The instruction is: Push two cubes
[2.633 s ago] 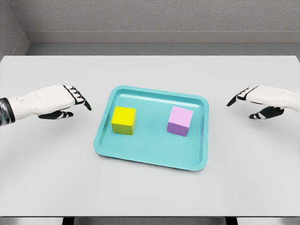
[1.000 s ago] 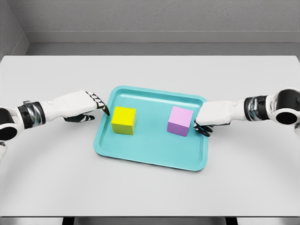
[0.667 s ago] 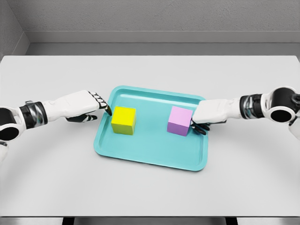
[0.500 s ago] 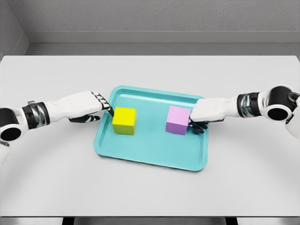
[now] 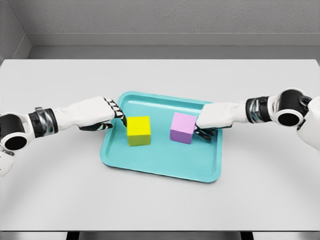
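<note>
We see a teal tray [image 5: 162,167] on a pale grey counter [image 5: 160,205], with two cubes inside it. The yellow cube [image 5: 138,130] sits left of the tray's middle, turned slightly askew to the tray's edges; the pink cube [image 5: 182,128] sits just right of the middle. The two are near each other but apart, with bare tray floor between them.

The left hand [image 5: 97,113] reaches in over the tray's left rim. Its fingers [image 5: 118,111] are stretched out flat and close together, holding nothing, their dark tips against the yellow cube's left face. The right hand [image 5: 217,115] comes in over the right rim; its fingers are extended and partly curled under the palm, grasping nothing, and appear to meet the pink cube's right face. We cannot make out the exact contact there, since the cube hides the tips from us.

Both arms are cut off at the picture's edges: the left at a dark joint near the left border, the right beyond its round joint at the right border. The counter's near edge is in view near the bottom. We read no writing or labels anywhere.
</note>
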Available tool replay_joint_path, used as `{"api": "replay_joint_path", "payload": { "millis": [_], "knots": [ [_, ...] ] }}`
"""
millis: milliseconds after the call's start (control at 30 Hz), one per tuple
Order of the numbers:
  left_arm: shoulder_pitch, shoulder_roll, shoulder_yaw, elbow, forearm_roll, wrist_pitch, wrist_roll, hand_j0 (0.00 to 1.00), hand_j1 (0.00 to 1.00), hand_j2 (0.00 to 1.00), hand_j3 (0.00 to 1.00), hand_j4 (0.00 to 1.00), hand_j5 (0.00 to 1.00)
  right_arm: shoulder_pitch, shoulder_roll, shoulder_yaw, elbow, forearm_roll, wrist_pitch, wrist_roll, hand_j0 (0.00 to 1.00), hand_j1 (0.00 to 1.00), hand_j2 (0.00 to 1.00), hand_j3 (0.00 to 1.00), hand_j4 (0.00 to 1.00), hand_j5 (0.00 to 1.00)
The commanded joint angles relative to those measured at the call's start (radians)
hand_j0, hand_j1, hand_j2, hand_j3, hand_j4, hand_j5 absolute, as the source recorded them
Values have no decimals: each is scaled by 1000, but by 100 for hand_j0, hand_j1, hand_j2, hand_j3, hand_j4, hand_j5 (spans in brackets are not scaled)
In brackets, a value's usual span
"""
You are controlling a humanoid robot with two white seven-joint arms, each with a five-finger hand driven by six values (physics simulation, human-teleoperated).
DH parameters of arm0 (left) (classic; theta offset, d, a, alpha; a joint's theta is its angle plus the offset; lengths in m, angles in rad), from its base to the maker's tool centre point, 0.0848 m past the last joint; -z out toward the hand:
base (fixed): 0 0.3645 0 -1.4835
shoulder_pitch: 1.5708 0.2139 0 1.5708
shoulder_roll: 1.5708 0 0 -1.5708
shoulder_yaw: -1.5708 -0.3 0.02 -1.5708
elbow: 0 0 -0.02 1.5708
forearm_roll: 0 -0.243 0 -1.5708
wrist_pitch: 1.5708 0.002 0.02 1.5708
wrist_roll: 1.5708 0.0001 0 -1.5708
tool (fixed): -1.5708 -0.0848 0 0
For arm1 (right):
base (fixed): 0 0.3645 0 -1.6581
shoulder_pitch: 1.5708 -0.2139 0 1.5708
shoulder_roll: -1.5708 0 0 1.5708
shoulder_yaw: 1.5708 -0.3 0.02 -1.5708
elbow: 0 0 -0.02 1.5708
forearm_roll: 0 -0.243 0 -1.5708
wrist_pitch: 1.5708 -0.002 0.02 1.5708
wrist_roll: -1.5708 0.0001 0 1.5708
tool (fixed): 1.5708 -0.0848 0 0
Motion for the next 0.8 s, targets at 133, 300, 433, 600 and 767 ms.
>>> {"api": "replay_joint_path", "payload": {
  "millis": [133, 300, 433, 600, 767],
  "knots": [
    [0, -19, -16, -1, 6, 3, 1, 61, 61, 61, 61, 61, 61, -2, 5, 10, 24, -4, 2, 0, 11, 11, 11, 11, 11, 11],
    [0, -11, -18, 0, 8, 3, 1, 61, 61, 61, 61, 61, 61, -9, 7, 8, 70, -4, 2, 0, 11, 11, 11, 11, 11, 11],
    [5, 28, -12, 0, 31, 3, 1, 61, 61, 61, 61, 61, 61, -21, 36, 10, 115, -3, 2, 0, 11, 11, 11, 11, 11, 11],
    [14, 28, -18, -37, 40, 3, 1, 61, 61, 61, 61, 61, 61, -25, 53, 10, 127, -3, 2, 0, 11, 11, 11, 11, 11, 11],
    [24, 25, -21, -52, 40, 3, 1, 60, 60, 60, 60, 60, 60, -29, 65, 8, 129, 2, 2, 0, 11, 11, 11, 11, 11, 11]
  ]
}}
